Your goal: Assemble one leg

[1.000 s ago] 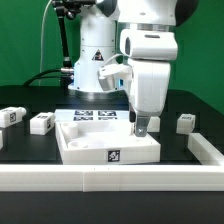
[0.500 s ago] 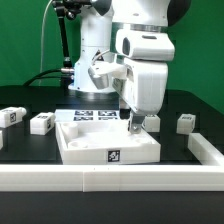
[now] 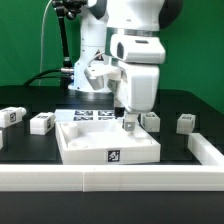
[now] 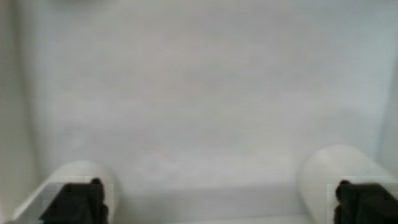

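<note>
Off the white tray's (image 3: 80, 152) nine o'clock lie a first leg (image 3: 10, 116) and a second leg (image 3: 40, 122). The gripper (image 3: 130, 126) hangs low over the tray's one o'clock corner, fingers (image 4: 75, 200) spread wide, gripping nothing. A third leg (image 3: 151, 120) sits at the gripper's three o'clock, and a fourth leg (image 3: 185, 123) lies farther along.

No words, numbers or brands we can read, only black-and-white square tags, one on the tray (image 3: 85, 152) front, several on the marker board (image 3: 90, 116), some on the legs (image 3: 12, 116).
</note>
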`<move>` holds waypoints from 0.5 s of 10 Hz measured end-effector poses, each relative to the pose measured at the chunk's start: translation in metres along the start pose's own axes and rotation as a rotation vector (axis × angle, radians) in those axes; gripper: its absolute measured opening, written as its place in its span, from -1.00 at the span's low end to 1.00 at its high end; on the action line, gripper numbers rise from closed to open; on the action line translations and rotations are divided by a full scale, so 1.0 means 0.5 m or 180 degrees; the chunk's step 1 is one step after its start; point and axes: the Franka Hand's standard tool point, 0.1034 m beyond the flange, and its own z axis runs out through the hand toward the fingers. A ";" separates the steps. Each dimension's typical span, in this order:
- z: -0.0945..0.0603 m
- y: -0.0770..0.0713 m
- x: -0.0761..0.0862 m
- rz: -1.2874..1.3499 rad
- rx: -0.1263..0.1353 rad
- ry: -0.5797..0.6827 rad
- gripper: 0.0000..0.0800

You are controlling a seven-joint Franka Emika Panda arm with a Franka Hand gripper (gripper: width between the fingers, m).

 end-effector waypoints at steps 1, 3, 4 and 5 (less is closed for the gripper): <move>0.001 -0.034 -0.009 -0.0020 0.0007 0.0011 0.62; 0.005 -0.084 -0.025 -0.0009 0.0015 0.0031 0.62; 0.011 -0.102 -0.033 0.0028 0.0025 0.0045 0.62; 0.020 -0.120 -0.035 0.0056 0.0023 0.0064 0.62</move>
